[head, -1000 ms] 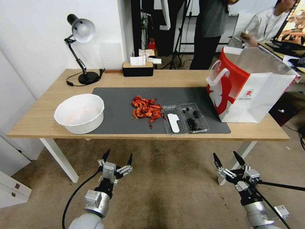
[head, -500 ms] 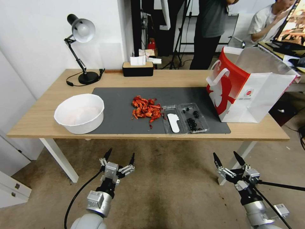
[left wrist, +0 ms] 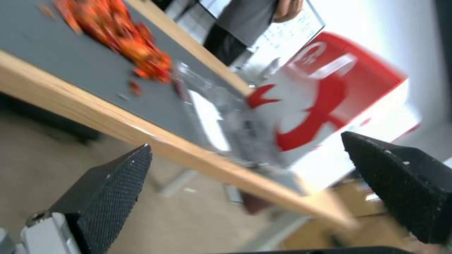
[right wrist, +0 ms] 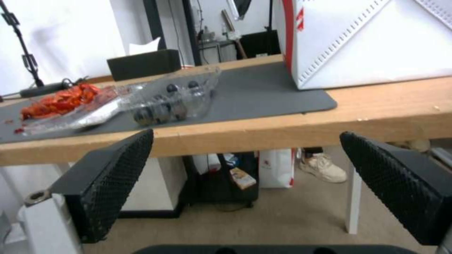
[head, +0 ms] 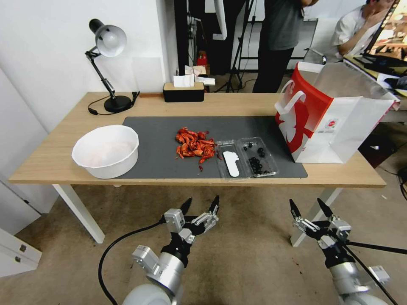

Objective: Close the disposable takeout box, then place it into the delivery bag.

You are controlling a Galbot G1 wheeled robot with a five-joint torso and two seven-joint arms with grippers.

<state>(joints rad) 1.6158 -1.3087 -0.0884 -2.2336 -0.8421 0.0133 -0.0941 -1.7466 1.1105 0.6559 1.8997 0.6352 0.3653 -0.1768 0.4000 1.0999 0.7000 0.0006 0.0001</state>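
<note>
The desk [head: 55, 165] stands in front of the robot with a dark mat [head: 161, 144] across its middle. On the right end the bag [head: 335, 123] stands upright, mouth open at the top, its red side turned toward the mat. At the left sits a white bowl [head: 106, 150], and mid-mat there is a heap of red scraps [head: 194, 145]. Just beside that heap, between it and the bag, the box [head: 247, 157] lies wide open near the desk's front edge, both halves flat; the half nearer the scraps holds the white label, the other the dark berries.

Both arms are held in front of the desk, just above the height of its top and touching nothing. The left pincer [head: 199, 208] is spread wide and empty, tilted up toward the box. The right pincer [head: 308, 209] is likewise wide open and empty, in front of the bag end of the desk.

I'd say the closing step has barely begun: this looks like the approach. Next, a pincer has to reach forward over the desk edge, catch one half's outer rim and fold it over the other without spilling berries
</note>
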